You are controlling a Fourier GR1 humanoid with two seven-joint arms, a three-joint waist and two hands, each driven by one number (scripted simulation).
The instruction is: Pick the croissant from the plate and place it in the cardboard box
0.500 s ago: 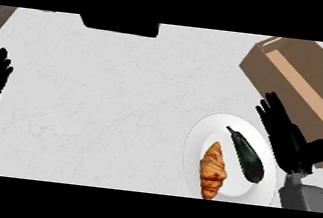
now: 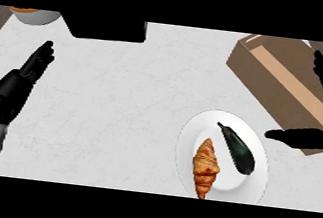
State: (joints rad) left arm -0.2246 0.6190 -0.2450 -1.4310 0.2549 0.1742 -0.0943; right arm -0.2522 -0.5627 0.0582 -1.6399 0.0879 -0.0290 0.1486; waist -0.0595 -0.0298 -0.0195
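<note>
Croissant [image 2: 205, 169] on plate [image 2: 200, 125]; left robot hand [image 2: 10, 91] open, right robot hand [image 2: 306, 138] open by cardboard box [image 2: 272, 78].

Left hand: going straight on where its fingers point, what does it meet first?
The left hand would likely meet the black block at the view's top, near its left corner; height is unclear.

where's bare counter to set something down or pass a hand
Widest bare counter: the middle, between left hand, plate and the black object at the top. Crowded at right: plate, cardboard box and right hand sit close.
</note>
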